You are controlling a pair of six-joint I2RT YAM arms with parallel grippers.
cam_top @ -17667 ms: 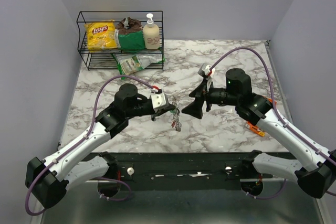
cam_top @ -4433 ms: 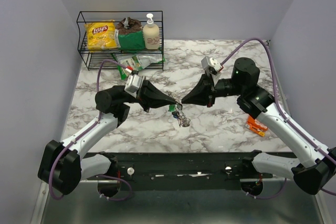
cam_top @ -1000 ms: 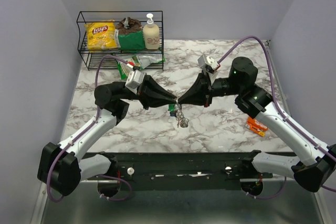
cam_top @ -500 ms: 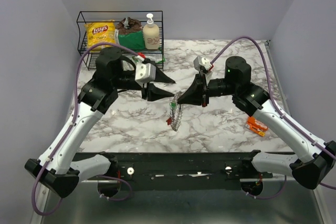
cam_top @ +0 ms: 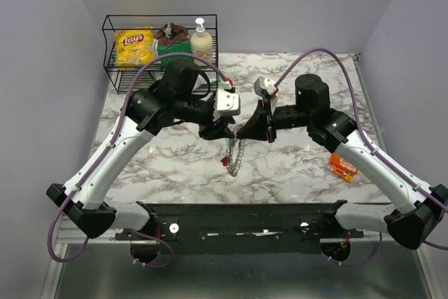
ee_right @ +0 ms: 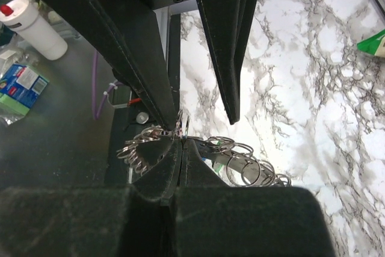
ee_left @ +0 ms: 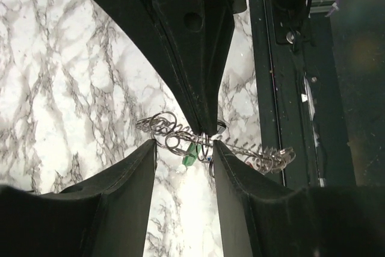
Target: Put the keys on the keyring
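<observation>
A chain of silver keyrings [cam_top: 235, 153] dangles above the marble table [cam_top: 301, 75], with a red-headed key [cam_top: 224, 162] at its lower end. My right gripper [cam_top: 242, 133] is shut on one keyring [ee_right: 183, 126] at the top of the chain. A green-headed key [ee_left: 191, 153] hangs among the rings just below that pinch. My left gripper [cam_top: 222, 131] comes in from the left with its jaws open. Its fingertips [ee_left: 150, 148] stand on either side of the right gripper's tip and the green key. I cannot tell whether they touch the rings.
A black wire rack [cam_top: 112, 54] at the back left holds a Lay's bag [cam_top: 134, 45], a green packet [cam_top: 173, 52] and a soap bottle [cam_top: 201, 43]. An orange packet [cam_top: 343, 167] lies under the right arm. The black frame [cam_top: 238, 215] runs along the near table edge.
My left arm has moved up, bringing its gripper, now open, against the right gripper's tip. The right gripper has closed on the ring chain and risen a little.
</observation>
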